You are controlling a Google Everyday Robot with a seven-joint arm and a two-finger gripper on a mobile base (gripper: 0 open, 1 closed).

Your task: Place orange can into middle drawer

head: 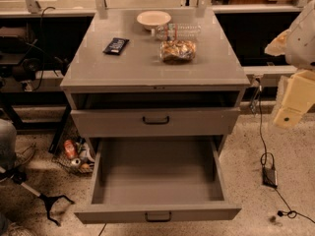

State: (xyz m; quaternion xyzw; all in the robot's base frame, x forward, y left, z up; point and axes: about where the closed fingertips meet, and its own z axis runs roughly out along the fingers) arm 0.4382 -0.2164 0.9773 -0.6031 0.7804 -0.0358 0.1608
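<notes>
The orange can [177, 50], a glossy mottled orange-brown packet with silvery glints, lies on the grey cabinet top [138, 68], right of centre. My gripper [290, 104] hangs at the right edge of the view, beside the cabinet and well to the right of and below the can, touching nothing. The drawer with the dark handle [156, 119] under the top slot is shut. The lowest drawer [157, 181] is pulled far out and holds nothing.
A clear plastic bottle [178, 31] lies just behind the can, a pale bowl [153, 18] beside it, a flat black bar [116, 45] at the left. A wire basket [74, 156] sits on the floor left, a cable and adapter [269, 176] right.
</notes>
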